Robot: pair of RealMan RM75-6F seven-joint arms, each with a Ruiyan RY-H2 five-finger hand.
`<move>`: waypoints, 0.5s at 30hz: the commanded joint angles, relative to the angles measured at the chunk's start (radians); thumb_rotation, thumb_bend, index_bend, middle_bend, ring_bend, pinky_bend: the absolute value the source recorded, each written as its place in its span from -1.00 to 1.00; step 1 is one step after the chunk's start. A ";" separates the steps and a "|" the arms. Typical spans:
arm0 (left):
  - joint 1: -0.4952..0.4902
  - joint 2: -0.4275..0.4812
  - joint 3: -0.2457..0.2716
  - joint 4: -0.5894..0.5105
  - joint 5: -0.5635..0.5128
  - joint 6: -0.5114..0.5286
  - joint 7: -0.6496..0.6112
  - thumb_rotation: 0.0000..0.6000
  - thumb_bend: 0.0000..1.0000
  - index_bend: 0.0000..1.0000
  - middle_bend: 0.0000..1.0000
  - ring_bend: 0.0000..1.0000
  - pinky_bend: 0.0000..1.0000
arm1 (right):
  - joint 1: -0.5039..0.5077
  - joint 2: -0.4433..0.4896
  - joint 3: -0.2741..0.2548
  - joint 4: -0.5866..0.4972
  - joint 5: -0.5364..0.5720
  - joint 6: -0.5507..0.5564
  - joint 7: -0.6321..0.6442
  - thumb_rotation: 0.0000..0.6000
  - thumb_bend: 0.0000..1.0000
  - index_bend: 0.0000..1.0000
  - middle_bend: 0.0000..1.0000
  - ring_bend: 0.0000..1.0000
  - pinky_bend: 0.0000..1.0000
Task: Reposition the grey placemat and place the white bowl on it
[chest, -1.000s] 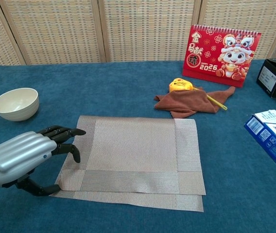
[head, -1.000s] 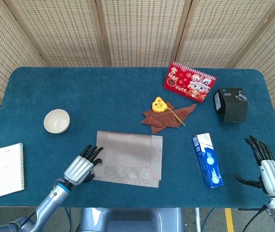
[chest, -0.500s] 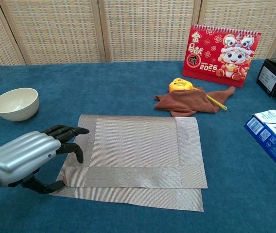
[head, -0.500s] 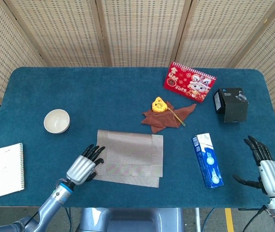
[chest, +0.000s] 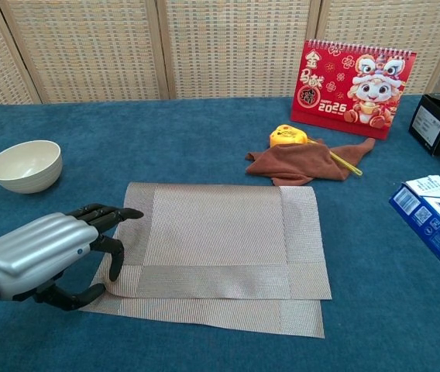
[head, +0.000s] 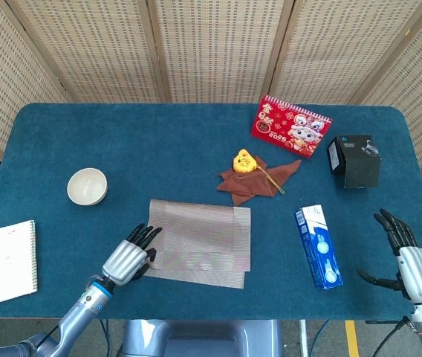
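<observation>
The grey placemat (head: 203, 242) (chest: 220, 240) lies folded in two layers on the blue table, front centre. My left hand (head: 125, 258) (chest: 46, 260) is at its left edge, fingers curled over the upper layer and thumb under its near-left corner, pinching that layer. The white bowl (head: 87, 186) (chest: 25, 165) stands upright and empty to the far left of the mat, apart from the hand. My right hand (head: 408, 260) hovers at the table's front right with fingers spread and holds nothing; only the head view shows it.
A brown cloth (head: 255, 181) (chest: 301, 164) with a yellow toy (head: 244, 161) lies just beyond the mat. A red calendar (head: 291, 126), a black box (head: 354, 161) and a blue carton (head: 317, 245) stand on the right. A notebook (head: 7, 262) lies front left.
The mat's upper layer has slid away from the front edge, baring more of the lower layer. My left hand's fingers have curled down onto the mat's left edge. The right hand is still.
</observation>
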 commanded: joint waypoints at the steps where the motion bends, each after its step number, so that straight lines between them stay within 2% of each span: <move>1: 0.000 0.003 -0.001 -0.002 -0.002 -0.001 0.001 1.00 -0.07 0.02 -1.00 -1.00 -1.00 | 0.000 0.000 0.000 0.000 -0.001 0.000 0.001 1.00 -0.84 -0.97 -1.00 -1.00 -1.00; 5: 0.000 0.007 -0.002 -0.005 -0.004 0.000 0.002 1.00 0.07 0.05 -1.00 -1.00 -1.00 | 0.000 0.001 -0.001 -0.001 -0.001 0.000 0.001 1.00 -0.84 -0.97 -1.00 -1.00 -1.00; 15: -0.008 0.028 -0.023 -0.048 0.001 0.021 0.001 1.00 0.07 0.10 -1.00 -1.00 -1.00 | -0.001 0.003 -0.001 -0.002 -0.005 0.006 0.007 1.00 -0.84 -0.97 -1.00 -1.00 -1.00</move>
